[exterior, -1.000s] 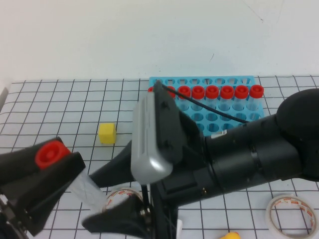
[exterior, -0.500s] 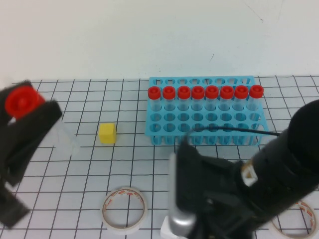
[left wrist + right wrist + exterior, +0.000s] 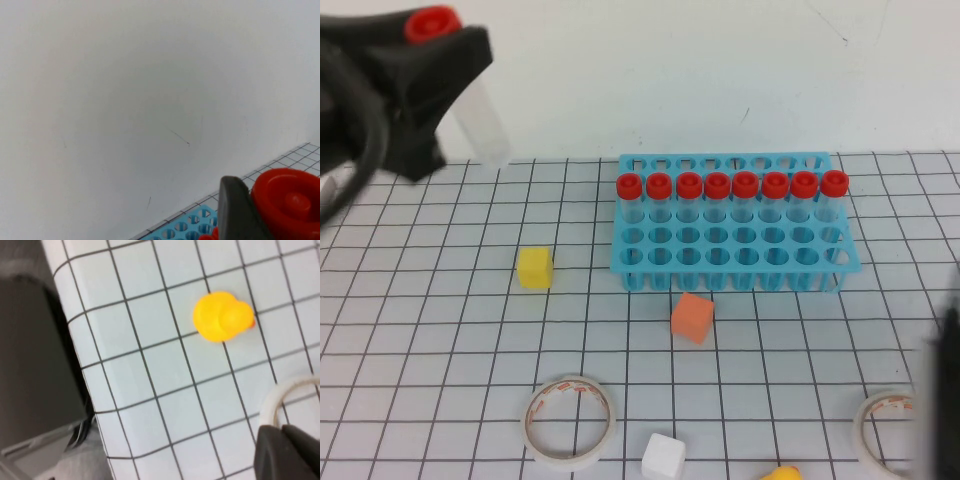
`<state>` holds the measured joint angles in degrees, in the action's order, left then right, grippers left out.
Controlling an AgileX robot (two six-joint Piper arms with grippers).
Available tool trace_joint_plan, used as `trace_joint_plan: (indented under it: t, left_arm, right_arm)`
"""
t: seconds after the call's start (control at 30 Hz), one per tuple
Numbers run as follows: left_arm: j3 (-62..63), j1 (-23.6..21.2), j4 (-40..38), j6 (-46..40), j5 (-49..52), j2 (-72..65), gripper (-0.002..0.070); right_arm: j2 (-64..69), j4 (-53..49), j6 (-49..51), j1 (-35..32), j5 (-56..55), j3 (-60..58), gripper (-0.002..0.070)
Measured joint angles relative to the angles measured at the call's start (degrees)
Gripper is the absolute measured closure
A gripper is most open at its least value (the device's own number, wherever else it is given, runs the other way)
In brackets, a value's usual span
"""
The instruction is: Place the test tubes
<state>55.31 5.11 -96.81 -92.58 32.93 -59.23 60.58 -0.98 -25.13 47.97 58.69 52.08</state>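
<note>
High view: my left gripper (image 3: pixel 438 48), far left, pinches a red-capped test tube (image 3: pixel 485 135) mid-carry; next, align it over a free blue rack (image 3: pixel 740 240) hole (right gripper (image 3: pixel 287 452) pressed together, near right).

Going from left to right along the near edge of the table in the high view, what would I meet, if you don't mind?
Tape roll → white cube → yellow toy → second tape roll. The left gripper holds a test tube raised at far left. The right gripper, shut, hangs over the near right corner.
</note>
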Motion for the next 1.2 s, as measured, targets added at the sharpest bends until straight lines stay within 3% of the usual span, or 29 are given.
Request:
trace_joint_plan:
  t: [0.27,0.47,0.83,1.0,1.2]
  left_arm:
    - [6.58,0.0,0.0,1.44,5.09,-10.32,0.042]
    - [7.05,0.0,0.12,1.28,3.7,-12.6,0.042]
    - [8.08,0.0,-0.25,-8.59,-8.17,-13.36,0.042]
    - [8.8,0.0,-0.57,-12.44,-8.99,-15.57,0.042]
    - [8.8,3.99,-0.6,-13.65,-11.11,-17.03,0.042]
  right_arm:
    - [-21.41,-0.41,5.78,0.0,-6.39,-14.23,0.0674]
    - [-31.22,-0.12,6.65,0.0,-10.27,-18.18,0.0675]
    - [-33.88,1.4,6.65,0.0,-8.81,-18.18,0.0676]
    - [-33.88,1.4,6.74,0.0,-8.56,-18.7,0.0676]
    - [-33.88,1.4,6.74,0.0,-8.56,-18.8,0.0676]
